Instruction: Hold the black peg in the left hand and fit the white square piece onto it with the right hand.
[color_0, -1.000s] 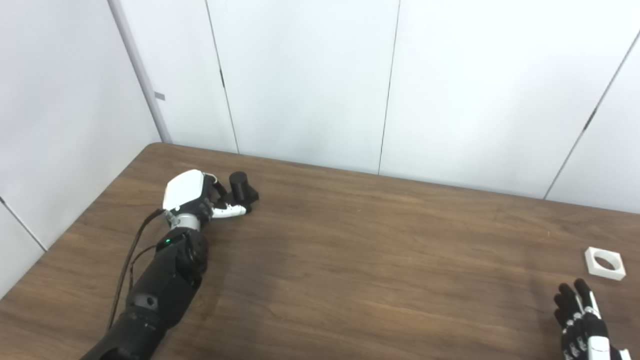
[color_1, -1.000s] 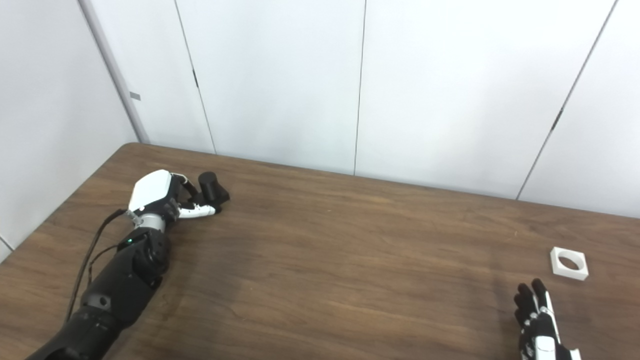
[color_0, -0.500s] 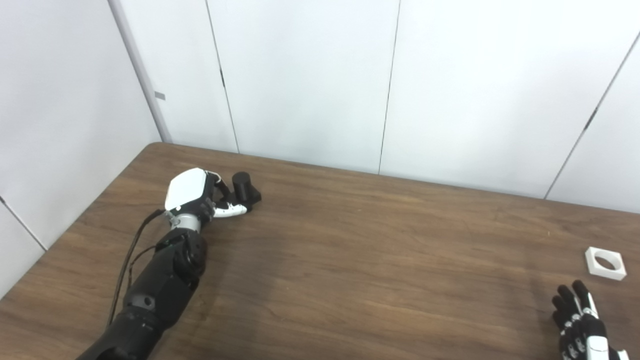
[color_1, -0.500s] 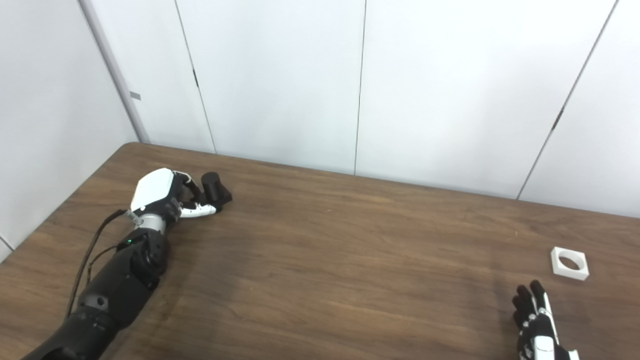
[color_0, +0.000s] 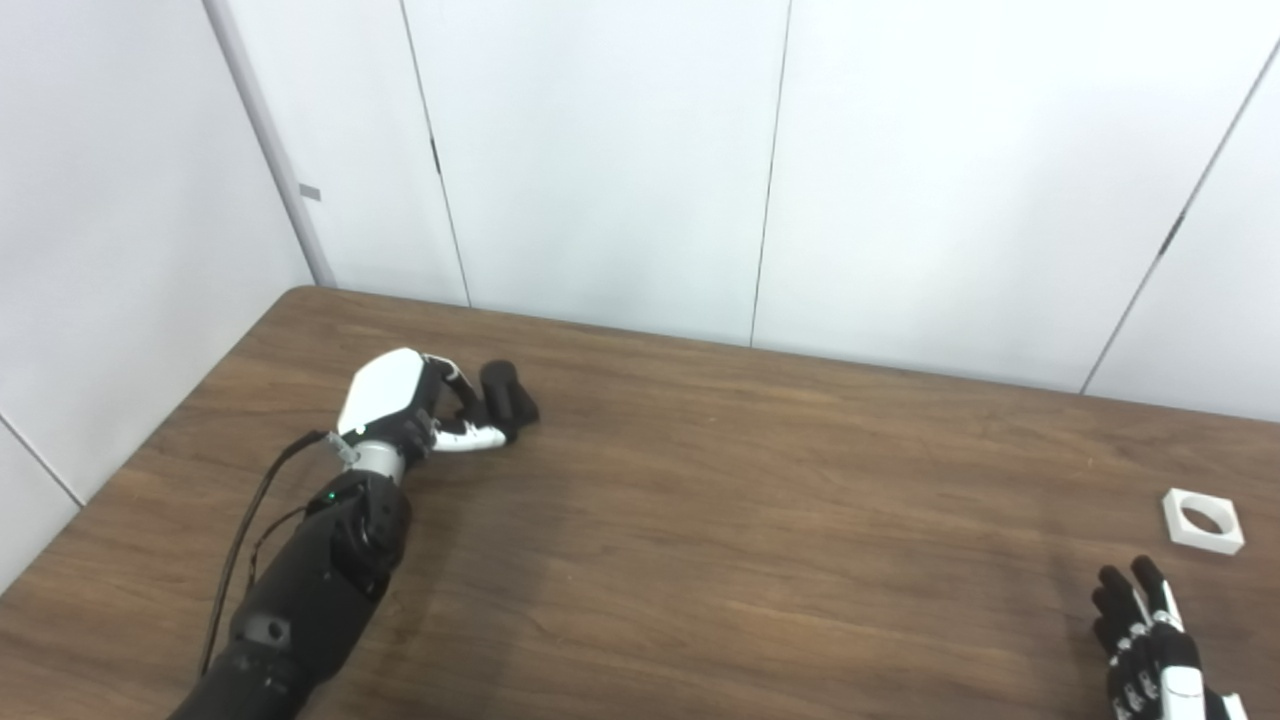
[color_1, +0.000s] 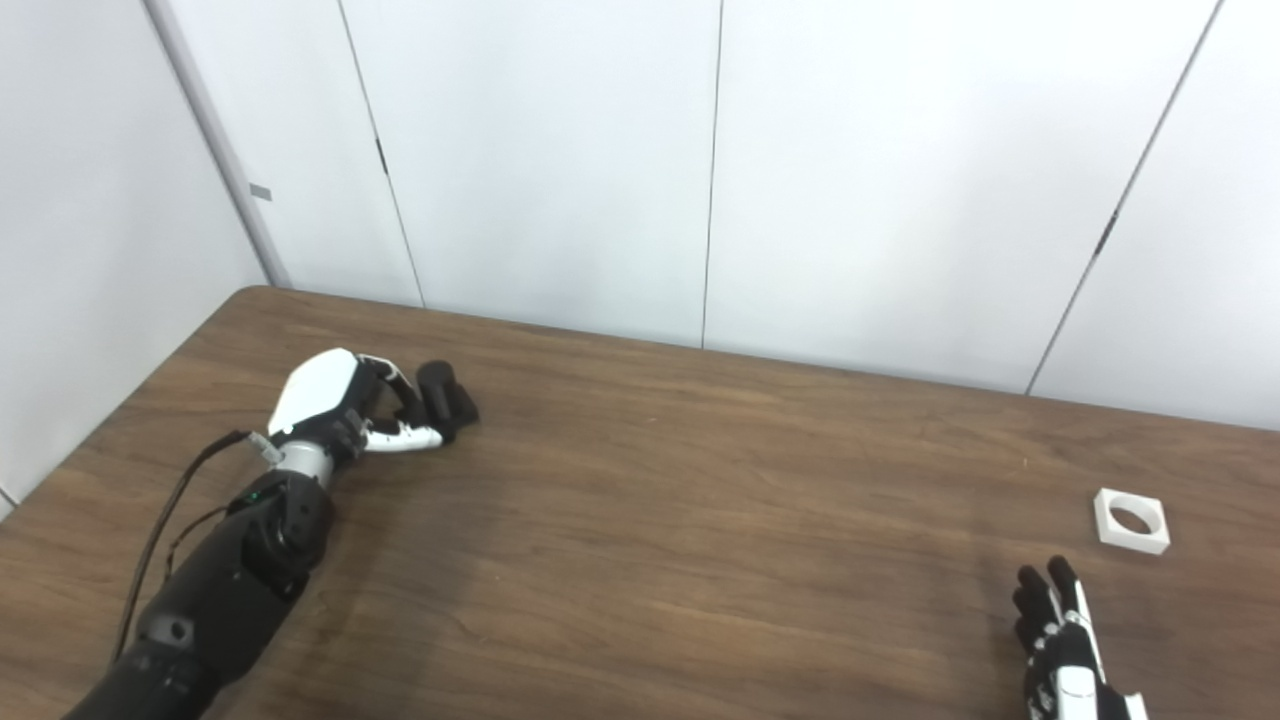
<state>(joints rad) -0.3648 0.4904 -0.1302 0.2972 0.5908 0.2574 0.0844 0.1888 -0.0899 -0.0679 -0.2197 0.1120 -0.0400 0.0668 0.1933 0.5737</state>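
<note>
My left robot hand: left of centre in the frame, low on the counter, white back plate upward, arm entering from the lower left edge. Fingers curl around the black peg, thumb lying along its near side; grasp looks closed on it, though the contact faces are turned away from me. A thin black cable runs along the forearm.

Black peg: dark cylinder on a dark base, tilted toward the right of the frame, at the counter surface. Whether the base rests on the wood or is lifted clear of it, I cannot tell; its lower part merges with the dark fingers.

My right robot hand: bottom right corner, cut off by the frame edge at the wrist. Black fingers extended and spread, pointing toward the upper part of the frame, holding nothing.

White square piece: flat on the counter at the right side, just above and right of my right robot hand, apart from it. Round hole through the middle; nothing seated in it, brown wood showing through.

Counter: brown wood grain, filling the lower half of both views. Peg and white piece lie well apart, at opposite sides.

Backdrop: white wall panels with dark seams.
</note>
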